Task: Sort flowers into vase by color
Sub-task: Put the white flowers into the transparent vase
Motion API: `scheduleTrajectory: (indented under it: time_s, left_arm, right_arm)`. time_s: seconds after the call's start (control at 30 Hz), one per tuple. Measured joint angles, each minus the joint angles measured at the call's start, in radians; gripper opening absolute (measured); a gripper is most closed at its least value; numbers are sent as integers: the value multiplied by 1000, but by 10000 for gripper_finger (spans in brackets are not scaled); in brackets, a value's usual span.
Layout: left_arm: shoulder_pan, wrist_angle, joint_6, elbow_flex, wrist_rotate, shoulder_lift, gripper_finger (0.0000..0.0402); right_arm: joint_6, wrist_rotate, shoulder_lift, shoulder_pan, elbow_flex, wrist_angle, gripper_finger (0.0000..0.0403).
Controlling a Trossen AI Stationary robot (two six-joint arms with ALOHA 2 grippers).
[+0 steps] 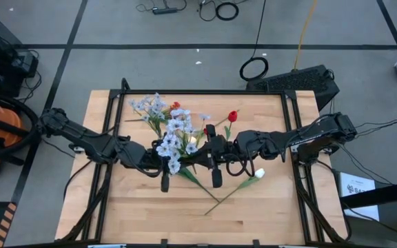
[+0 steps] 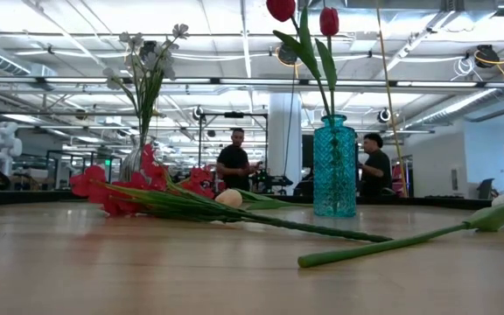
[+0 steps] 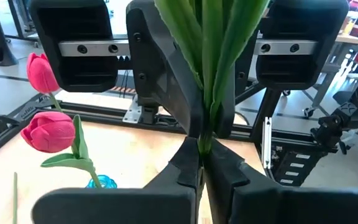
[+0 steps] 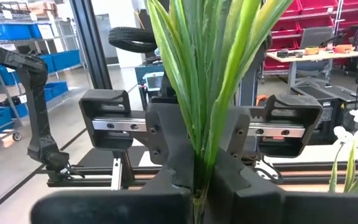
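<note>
The wooden table point(image 1: 143, 207) carries no readable writing. Two arms meet near its centre. The left gripper point(image 3: 201, 163) is clamped on a bunch of green leaves point(image 3: 207, 56); the right gripper point(image 4: 199, 186) is clamped on the same bunch. A teal vase point(image 2: 334, 166) holds two red tulips point(image 2: 280, 9); a clear vase point(image 2: 134, 162) at about ten o'clock holds pale sprays point(image 2: 151, 48). Lying flat: red flowers point(image 2: 112, 188), a cream bud point(image 2: 228, 199), and one white bud point(image 1: 258, 173) at four o'clock.

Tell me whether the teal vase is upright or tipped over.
Upright. In the low view the teal vase stands on its base on the table, neck up, with two red tulips rising from it.
</note>
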Motion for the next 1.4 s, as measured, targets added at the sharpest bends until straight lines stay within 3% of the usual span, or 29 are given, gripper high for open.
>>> scheduleTrajectory:
  time_s: [0.3, 0.53, 0.67, 0.73, 0.83, 0.93, 1.07, 1.17, 1.3, 1.4]
  left_arm:
    - [-1, -13, 0, 0, -37, -8, 7]
    - [-55, -143, 0, 0, -170, -113, 7]
    - [-127, -255, -4, 0, -336, -188, 7]
    - [-162, -332, -36, 0, -427, -214, 7]
    - [-202, -453, -123, -11, -517, -243, 6]
    - [-228, -501, -204, -68, -592, -267, 5]
    - [-234, -501, -329, -223, -642, -322, 5]
    - [-234, -478, -419, -350, -656, -383, 5]
    - [-228, -382, -397, -488, -729, -481, 5]
    - [-203, -315, -361, -577, -725, -552, 5]
  right_arm:
    - [23, 4, -9, -8, 0, -25, 88]
    - [-21, 93, -107, -10, 0, -160, 152]
    - [-26, 117, -204, -8, 0, -270, 160]
    - [6, 159, -257, -1, 0, -341, 155]
    - [51, 309, -342, 32, 0, -494, 128]
    - [108, 443, -419, 93, 0, -656, 80]
    - [253, 525, -475, 162, 0, -848, 11]
    - [368, 564, -476, 191, 0, -946, 13]
    - [475, 625, -444, 211, 0, -1027, 6]
    - [542, 690, -415, 230, 0, -1069, 2]
